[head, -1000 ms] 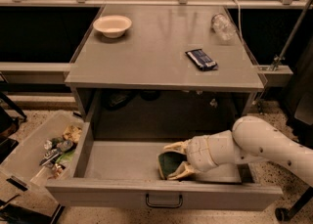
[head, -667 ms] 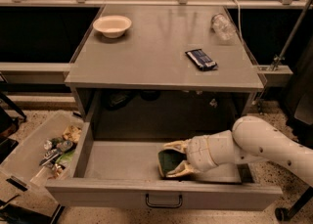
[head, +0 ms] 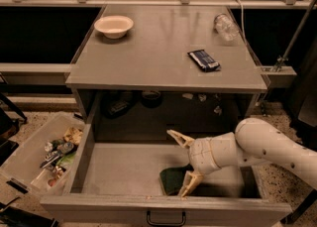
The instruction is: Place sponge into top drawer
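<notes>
I see gripper (head: 184,161) inside top drawer (head: 124,169), fingers spread wide, gripping nothing. Sponge (head: 172,179) lies flat on drawer floor near front panel, green side up, at tip of lower finger, not between fingers. I judge next move is retreat up and right, away from sponge.

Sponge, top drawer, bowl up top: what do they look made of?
Sponge: dark green scouring layer, matte and dull; any foam underneath is hard to see. Top drawer: likely painted metal, flat grey, thin straight walls. Bowl: pale, smooth, ceramic or plastic. Gripper, jaws open, sits in the drawer over the sponge.
</notes>
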